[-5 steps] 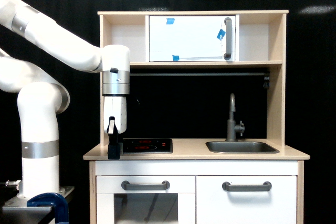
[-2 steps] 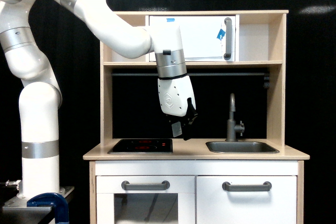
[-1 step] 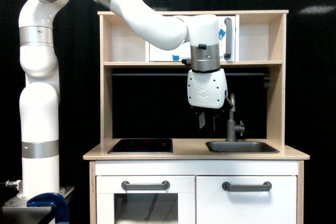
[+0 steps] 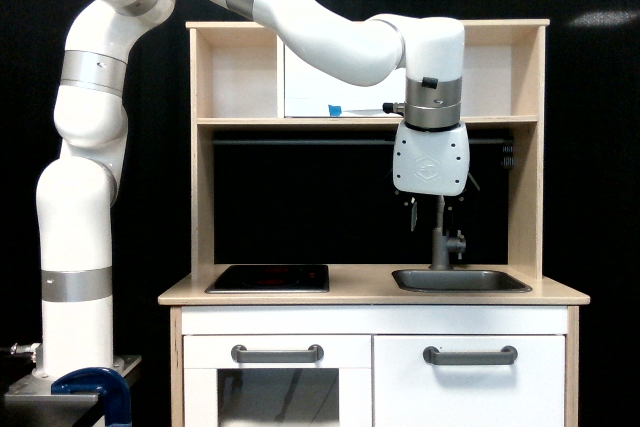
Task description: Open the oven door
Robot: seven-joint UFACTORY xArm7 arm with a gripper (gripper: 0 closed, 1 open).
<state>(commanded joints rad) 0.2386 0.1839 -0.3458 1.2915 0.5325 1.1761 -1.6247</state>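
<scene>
We see the white jointed robot arm (image 4: 300, 17) reaching from its base at the exterior view's left across the front of a pale wooden play kitchen (image 4: 200, 197), its last white link hanging straight down on the right side of the unit. The gripper (image 4: 428, 215) points downward just above the grey tap (image 4: 441, 242) and the dark sink basin (image 4: 460, 280); its thin dark fingers (image 4: 411, 215) stand wide open and we see nothing held, though they overlap the tap in this view. The oven door, the wide white rectangular panel (image 4: 325, 82) in the upper shelf compartment, lies flush and closed, above and to the left of the gripper. The arm's wrist covers the door's right part, hiding its handle, and only a small blue tape piece (image 4: 335, 110) near its lower edge shows. The gripper hangs below the shelf board and apart from the door. On the counter to the left sits a black hob plate (image 4: 268, 278). Below the counter are a glass-windowed door with a horizontal grey handle (image 4: 277, 353) on the left and a plain white door with a horizontal grey handle (image 4: 470, 355) on the right, both shut. A blue clamp (image 4: 95, 387) sits by the arm's base.
</scene>
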